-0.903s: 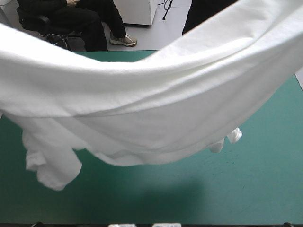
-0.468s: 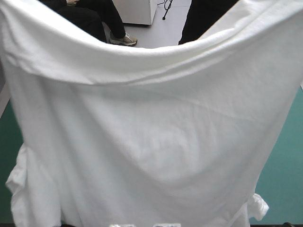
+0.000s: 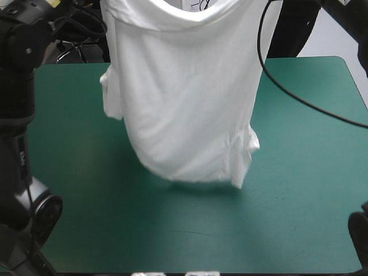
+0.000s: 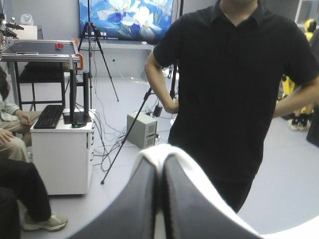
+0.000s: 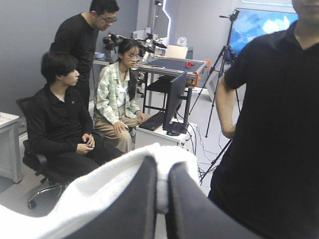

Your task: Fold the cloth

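The white T-shirt (image 3: 184,103) hangs lengthwise over the far middle of the teal-green table (image 3: 299,190), its upper edge passing out of the high view. One sleeve (image 3: 110,95) dangles on its left side and the other (image 3: 248,144) low on its right. The lower hem sits just above the cover and throws a shadow. In the left wrist view my left gripper (image 4: 160,167) is shut on a white fold of the T-shirt (image 4: 197,172). My right gripper (image 5: 162,172) is likewise shut on the T-shirt (image 5: 99,191). Both are raised, looking level into the room.
My left arm's dark links (image 3: 23,115) stand along the table's left side, and part of the right arm (image 3: 359,233) shows at the near right corner. Bare cover lies in front of the shirt and on both sides.
Earlier the shirt was spread wide close to the camera and filled the view. Now it hangs narrower and farther off, over the table's far half, with both arms' links in sight.
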Robot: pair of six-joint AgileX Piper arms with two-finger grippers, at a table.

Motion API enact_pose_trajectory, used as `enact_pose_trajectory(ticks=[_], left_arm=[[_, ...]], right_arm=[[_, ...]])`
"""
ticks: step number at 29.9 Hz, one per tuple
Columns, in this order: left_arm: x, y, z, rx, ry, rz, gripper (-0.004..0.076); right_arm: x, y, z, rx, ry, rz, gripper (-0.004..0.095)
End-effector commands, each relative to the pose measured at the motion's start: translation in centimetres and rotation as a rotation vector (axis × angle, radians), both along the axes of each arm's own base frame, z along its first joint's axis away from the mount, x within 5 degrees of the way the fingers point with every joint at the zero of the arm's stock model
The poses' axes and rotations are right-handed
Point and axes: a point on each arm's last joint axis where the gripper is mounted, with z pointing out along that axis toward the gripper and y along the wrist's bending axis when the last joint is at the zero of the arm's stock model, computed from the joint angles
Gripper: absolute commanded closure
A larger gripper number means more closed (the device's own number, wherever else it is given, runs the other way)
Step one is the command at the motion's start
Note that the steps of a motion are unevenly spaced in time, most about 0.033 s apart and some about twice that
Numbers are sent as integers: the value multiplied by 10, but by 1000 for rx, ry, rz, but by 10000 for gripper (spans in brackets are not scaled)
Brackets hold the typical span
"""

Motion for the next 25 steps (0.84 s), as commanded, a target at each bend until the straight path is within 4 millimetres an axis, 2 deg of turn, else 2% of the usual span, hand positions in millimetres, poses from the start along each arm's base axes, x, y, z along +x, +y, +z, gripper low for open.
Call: enact_pose_trajectory(ticks=[1,6,10,12,14,19,22,25], left_arm=[[3,18,23,-205,-216,-47,741],[16,21,17,-154,-229,-68,741],[32,21,1,-104,-120,-60,741],[44,17,-17,-32,-6,-57,741],[57,13,-40,37,145,-69,741],[95,1,-107,145,512,-102,741],[105,-3,-136,182,673,-120,741],[112,-5,-162,206,795,-122,741]], right_arm=[[8,-22,18,103,-147,8,925],[21,-31,13,80,-145,47,925],[44,-32,-11,48,-1,58,925],[53,-30,-25,31,86,73,925],[66,-28,-47,15,215,94,925],[97,-25,-120,-3,539,124,925],[107,-24,-164,-12,710,135,925],[111,-24,-199,-36,839,145,925]])
